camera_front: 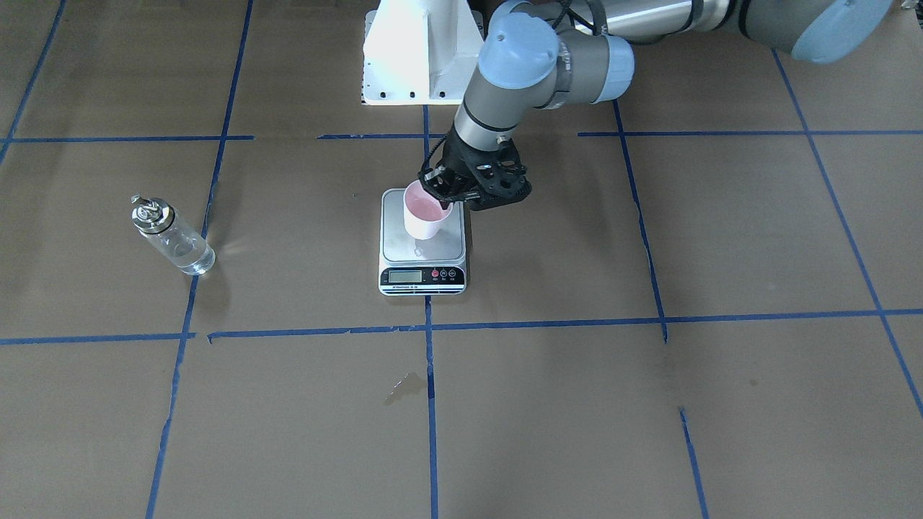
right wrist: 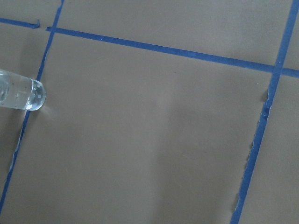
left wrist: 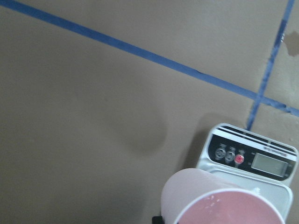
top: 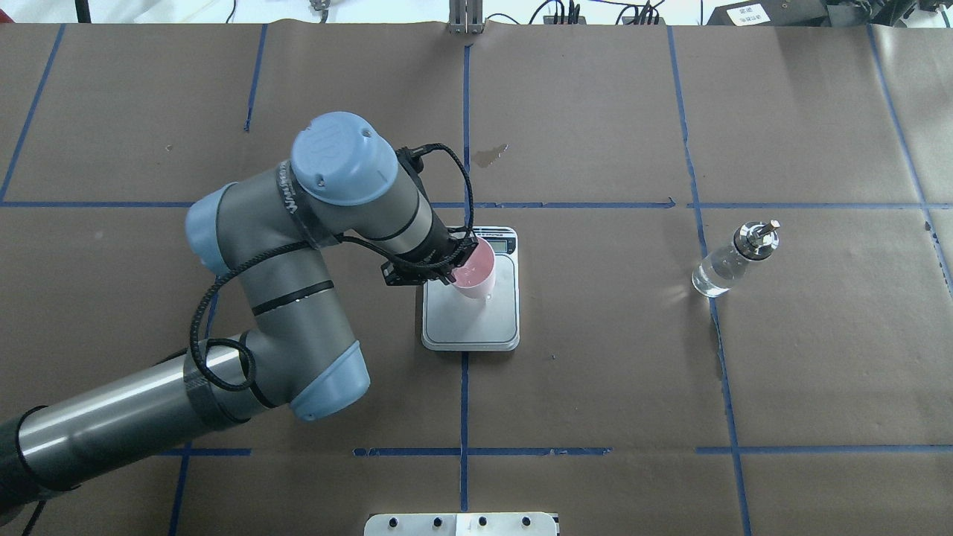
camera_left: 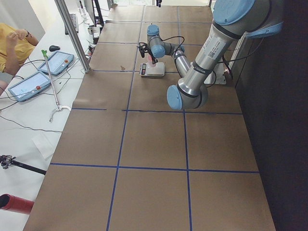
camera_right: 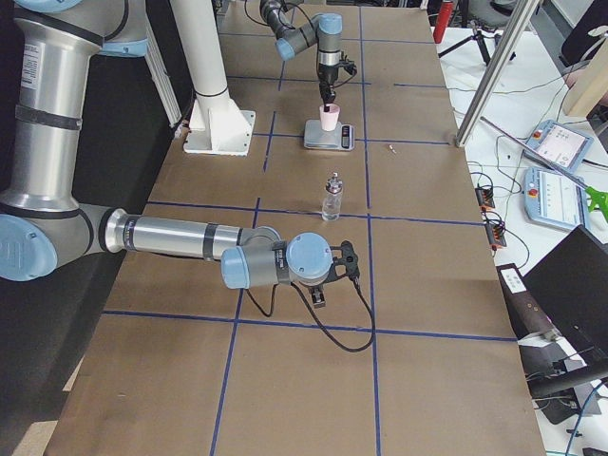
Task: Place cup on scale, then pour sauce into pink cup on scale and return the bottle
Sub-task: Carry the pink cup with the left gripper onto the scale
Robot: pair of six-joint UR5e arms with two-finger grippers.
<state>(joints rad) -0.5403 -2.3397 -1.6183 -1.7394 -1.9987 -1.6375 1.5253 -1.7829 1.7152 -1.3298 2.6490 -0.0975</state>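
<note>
The pink cup [camera_front: 424,213] is over the steel plate of the scale [camera_front: 433,249], tilted a little; I cannot tell if its base touches the plate. My left gripper [camera_front: 441,189] is shut on the cup's rim. In the overhead view the gripper [top: 447,266] holds the cup [top: 476,272] above the scale [top: 473,324]. The left wrist view shows the cup [left wrist: 219,200] and the scale's display [left wrist: 252,158]. The glass bottle [camera_front: 173,238] with clear sauce [top: 733,260] stands far off, apart from both grippers. My right gripper [camera_right: 321,290] hovers near the bottle [camera_right: 332,198]; it is open.
Brown paper with blue tape lines covers the table [top: 595,372]. The white robot base [camera_front: 422,50] stands behind the scale. The bottle's base shows at the left edge of the right wrist view [right wrist: 21,93]. A small stain [camera_front: 405,386] marks the paper.
</note>
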